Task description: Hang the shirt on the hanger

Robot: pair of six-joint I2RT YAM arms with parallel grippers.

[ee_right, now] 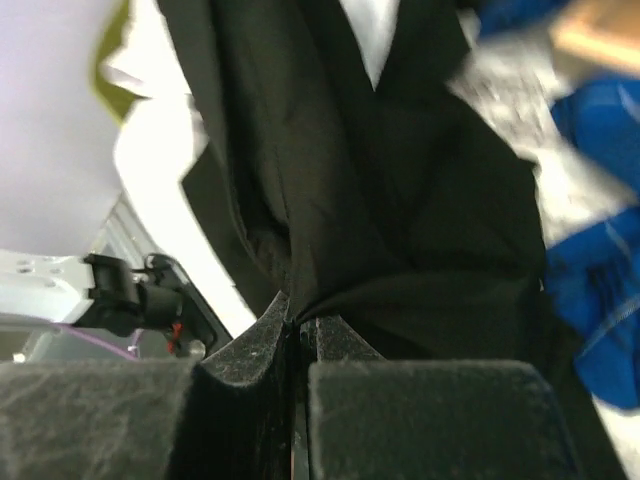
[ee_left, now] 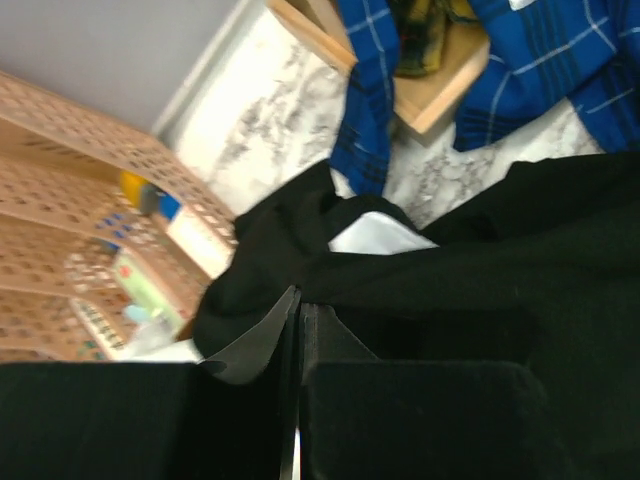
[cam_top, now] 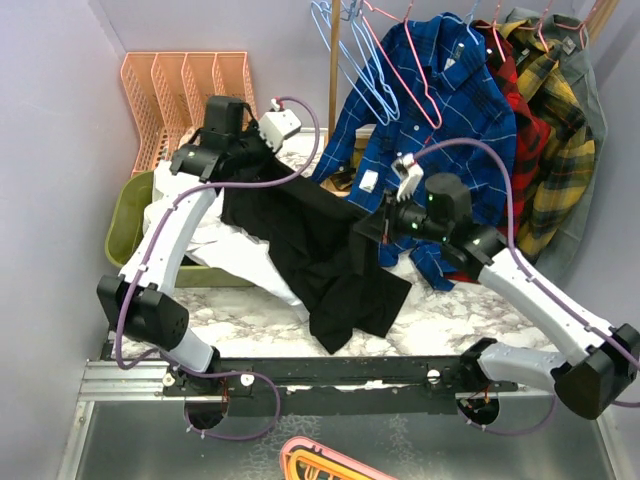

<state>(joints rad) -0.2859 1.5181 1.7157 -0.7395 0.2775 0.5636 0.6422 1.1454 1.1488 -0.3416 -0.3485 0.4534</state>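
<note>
The black shirt (cam_top: 330, 260) hangs stretched between my two grippers, its lower part drooping onto the marble table. My left gripper (cam_top: 268, 165) is shut on the shirt's upper left edge; in the left wrist view the jaws (ee_left: 300, 305) pinch black cloth (ee_left: 480, 270). My right gripper (cam_top: 366, 228) is shut on the shirt's right edge; in the right wrist view the closed jaws (ee_right: 298, 322) hold a fold of the cloth (ee_right: 400, 200). A thin pink hanger (cam_top: 418, 92) hangs on the rack at the back, in front of the blue plaid shirt, apart from both grippers.
A white garment (cam_top: 235, 250) lies under the black shirt, spilling from a green bin (cam_top: 125, 225). An orange file rack (cam_top: 185, 85) stands back left. A blue plaid shirt (cam_top: 450, 120), light blue hangers (cam_top: 350, 60), other plaid shirts and a wooden pole (cam_top: 333, 90) fill the back.
</note>
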